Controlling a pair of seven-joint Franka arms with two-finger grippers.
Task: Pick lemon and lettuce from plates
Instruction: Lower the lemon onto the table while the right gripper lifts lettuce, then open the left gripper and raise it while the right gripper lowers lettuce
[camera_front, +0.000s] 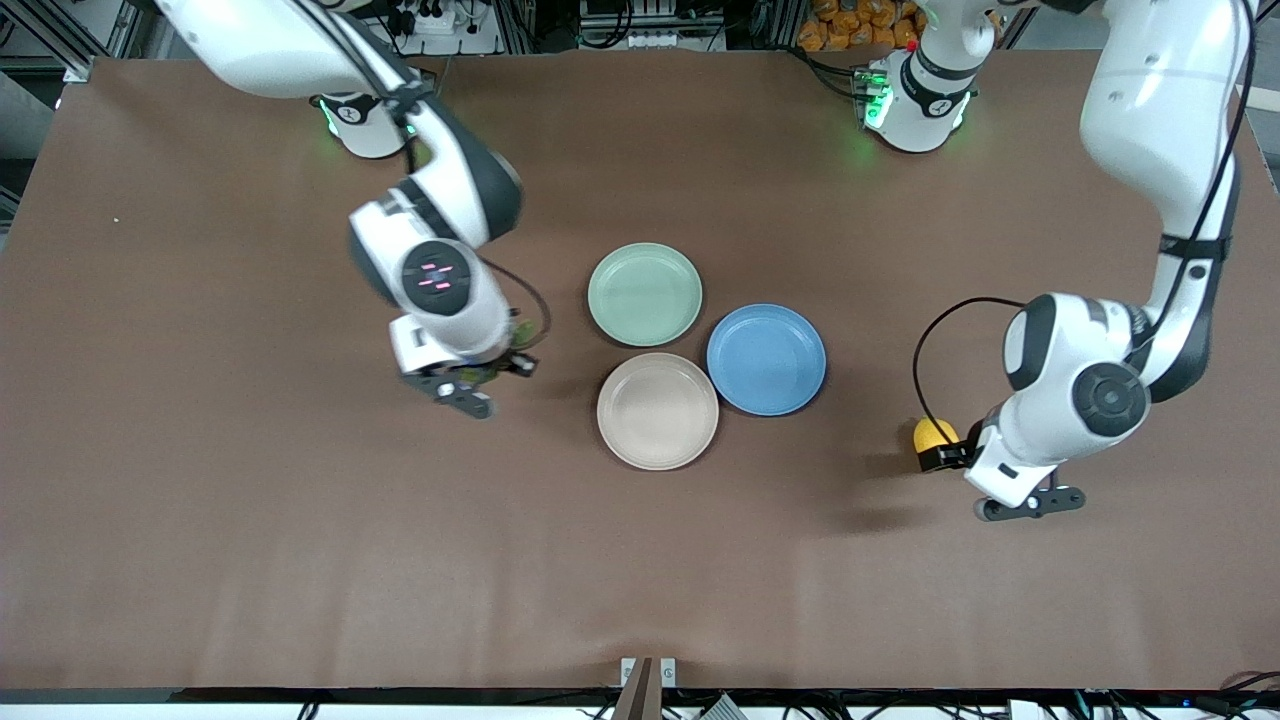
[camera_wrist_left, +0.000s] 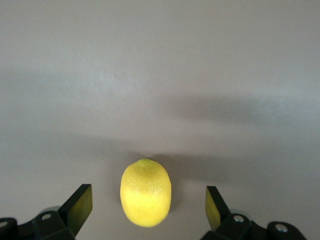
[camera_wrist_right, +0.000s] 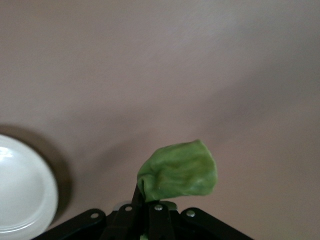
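Green, floppy lettuce leaf (camera_wrist_right: 178, 171) hangs pinched in my right gripper (camera_wrist_right: 150, 207), over bare table beside the white plate (camera_front: 645, 294). My left gripper (camera_wrist_left: 148, 210) stands wide open well above the firm, slippery yellow lemon (camera_wrist_left: 145, 192) lying on the table toward the left arm's end from that plate; I'd judge its middle the best hold.

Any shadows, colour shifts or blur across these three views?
Front view: mostly sharp, right arm blurred by motion, arms cast soft shadows on the table. Left wrist view: table looks washed-out grey, lemon crisp with a dark shadow. Right wrist view: lettuce slightly soft, white plate glares.

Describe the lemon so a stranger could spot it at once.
Look toward the left arm's end of the table, away from the three plates. The lemon lies on the bare table well below the left gripper's open fingers: small, oval, the only bright yellow thing.
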